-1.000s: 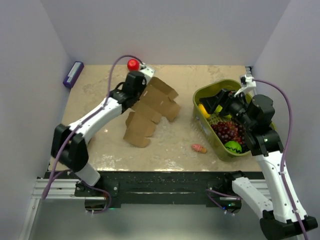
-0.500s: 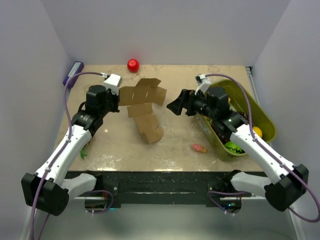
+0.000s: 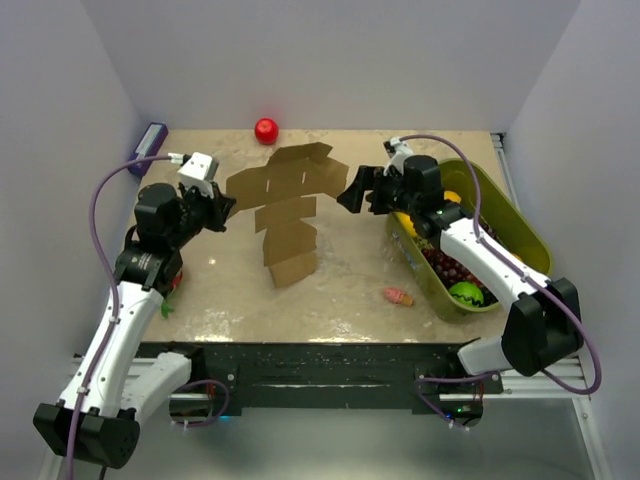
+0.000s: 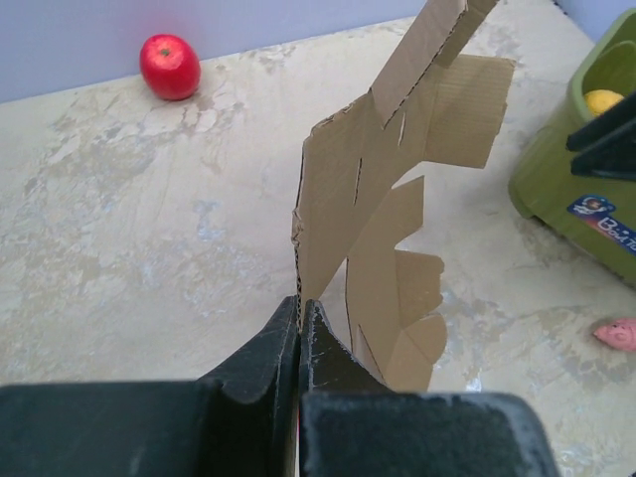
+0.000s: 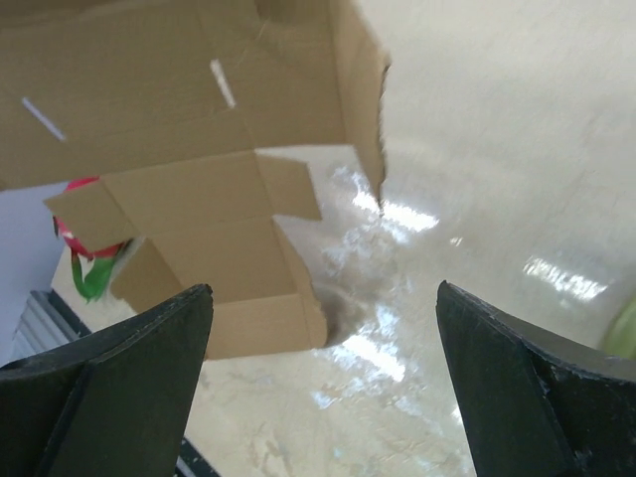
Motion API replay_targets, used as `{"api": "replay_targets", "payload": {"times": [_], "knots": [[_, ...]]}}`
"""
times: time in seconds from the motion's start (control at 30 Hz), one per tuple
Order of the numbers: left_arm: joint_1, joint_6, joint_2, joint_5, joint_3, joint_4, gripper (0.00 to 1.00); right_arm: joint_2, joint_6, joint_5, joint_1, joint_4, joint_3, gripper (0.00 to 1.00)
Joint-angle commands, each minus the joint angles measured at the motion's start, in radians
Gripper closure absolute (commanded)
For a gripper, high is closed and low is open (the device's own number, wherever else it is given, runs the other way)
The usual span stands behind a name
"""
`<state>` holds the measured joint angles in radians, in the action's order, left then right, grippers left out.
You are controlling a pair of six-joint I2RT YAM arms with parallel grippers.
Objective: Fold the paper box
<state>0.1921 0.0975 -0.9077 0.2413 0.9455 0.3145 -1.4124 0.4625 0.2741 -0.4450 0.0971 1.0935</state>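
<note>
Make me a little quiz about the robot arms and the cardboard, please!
1. True or false: the left gripper is pinching an edge of the paper box.
2. Fill in the blank: the right gripper is beside the paper box and its jaws are ____.
3. Pick one: where is the red apple?
A) on top of the paper box
B) on the table, near the far wall
C) in the right gripper

Key: 1 true; 2 open; 3 B.
</note>
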Motion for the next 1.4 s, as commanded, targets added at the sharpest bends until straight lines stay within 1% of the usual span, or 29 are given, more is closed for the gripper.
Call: {"api": "replay_targets", "payload": {"times": [0.0,0.17,0.53,0.8,0.97,1.0,1.07,1.1,1.17,1.2,1.27,1.3,1.37], "knots": [[-0.010,0.028,0.038,0.084,0.038,0.023,1.00,0.049,-0.082,0.103,0.040,-0.163,-0.027,0.02],[-0.011,0.036,0.073,0.102,0.059,0.051,1.00,0.043,-0.120,0.175,0.052,-0.230,-0.031,0.01],[-0.011,0.050,0.133,0.145,0.091,0.101,1.00,-0.062,-0.157,0.180,0.057,-0.296,0.031,0.02],[-0.011,0.042,0.144,0.159,0.121,0.126,1.00,-0.020,-0.148,0.235,0.055,-0.421,-0.020,0.07],[-0.011,0.045,0.148,0.182,0.142,0.136,1.00,-0.017,-0.145,0.313,0.058,-0.474,-0.035,0.19],[-0.011,0.048,0.150,0.199,0.145,0.136,1.00,-0.017,-0.150,0.332,0.058,-0.473,-0.034,0.24],[-0.010,0.050,0.153,0.213,0.157,0.136,1.00,-0.020,-0.162,0.339,0.063,-0.465,-0.029,0.30],[-0.011,0.050,0.151,0.223,0.162,0.138,1.00,-0.019,-0.168,0.353,0.066,-0.459,-0.027,0.35],[-0.011,0.047,0.156,0.237,0.174,0.141,1.00,-0.019,-0.174,0.369,0.075,-0.451,-0.024,0.40],[-0.011,0.045,0.156,0.253,0.177,0.141,1.00,-0.017,-0.176,0.376,0.078,-0.448,-0.026,0.47],[-0.010,0.041,0.158,0.266,0.183,0.144,1.00,-0.007,-0.174,0.404,0.088,-0.448,-0.029,0.56],[-0.011,0.035,0.161,0.271,0.184,0.144,1.00,0.000,-0.173,0.418,0.092,-0.448,-0.032,0.64],[-0.011,0.027,0.161,0.265,0.177,0.146,1.00,0.016,-0.177,0.461,0.098,-0.441,-0.040,0.70]]}}
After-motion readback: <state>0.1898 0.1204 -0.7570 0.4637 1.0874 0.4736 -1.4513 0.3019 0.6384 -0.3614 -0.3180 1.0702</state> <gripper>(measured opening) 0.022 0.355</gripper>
